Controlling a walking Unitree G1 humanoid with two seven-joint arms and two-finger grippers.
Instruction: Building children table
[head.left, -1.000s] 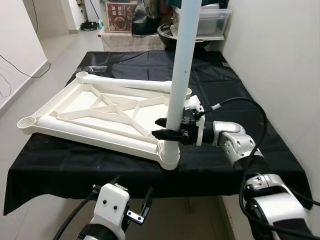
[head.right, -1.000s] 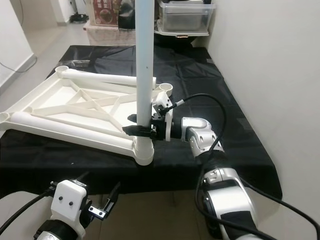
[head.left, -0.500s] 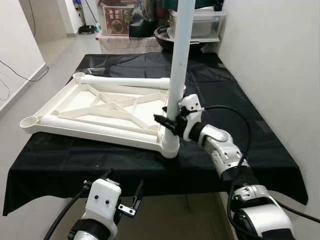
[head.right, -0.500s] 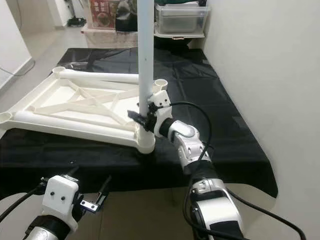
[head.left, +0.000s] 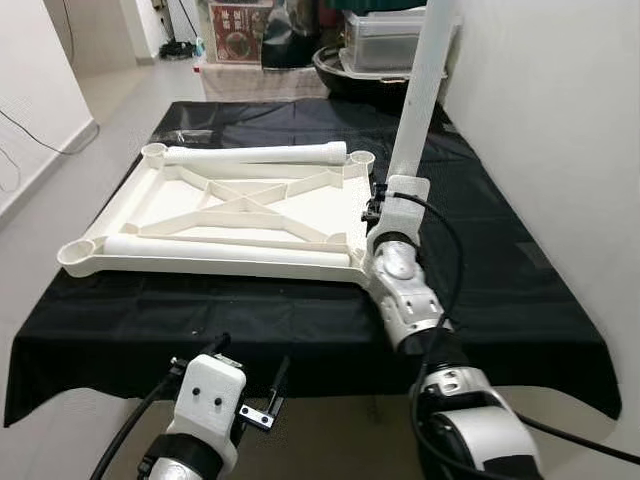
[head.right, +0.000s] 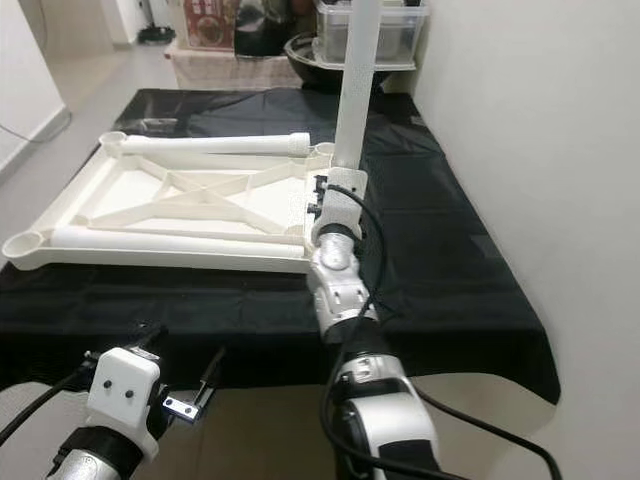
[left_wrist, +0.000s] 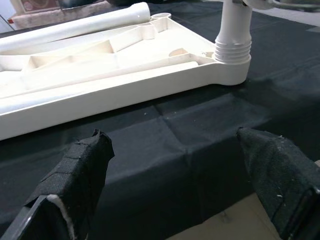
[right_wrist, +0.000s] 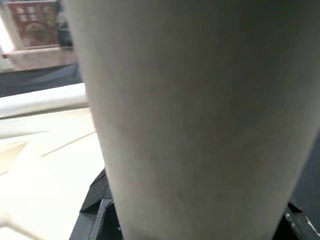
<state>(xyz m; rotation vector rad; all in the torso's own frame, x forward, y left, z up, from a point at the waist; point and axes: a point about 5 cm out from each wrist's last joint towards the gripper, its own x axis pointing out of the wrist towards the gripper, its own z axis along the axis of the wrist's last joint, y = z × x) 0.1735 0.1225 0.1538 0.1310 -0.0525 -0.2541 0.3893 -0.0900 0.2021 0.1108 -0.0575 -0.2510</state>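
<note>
A white children's tabletop (head.left: 240, 215) lies upside down on the black-draped table (head.left: 500, 270). A white leg (head.left: 422, 90) stands in its near right corner socket (left_wrist: 232, 50) and leans slightly right. My right gripper (head.left: 388, 195) is shut on the leg low down. In the right wrist view the leg (right_wrist: 190, 115) sits right up against the camera, between the black fingers (right_wrist: 95, 200). My left gripper (head.left: 248, 365) hangs open in front of the table's front edge, and its padded fingers (left_wrist: 75, 175) frame the cloth edge. A loose white tube (head.left: 255, 153) lies along the tabletop's far side.
A white wall runs close along the right. Behind the table stand a clear storage box (head.left: 385, 40), a dark bowl (head.left: 345, 65) and a red-printed carton (head.left: 238, 18). Open floor (head.left: 90, 110) lies to the left. Black cloth hangs over the front edge (head.left: 200, 330).
My right arm swung from the leg's right side round to its near side, still holding it. The tabletop has turned on the cloth and the leg now leans right.
</note>
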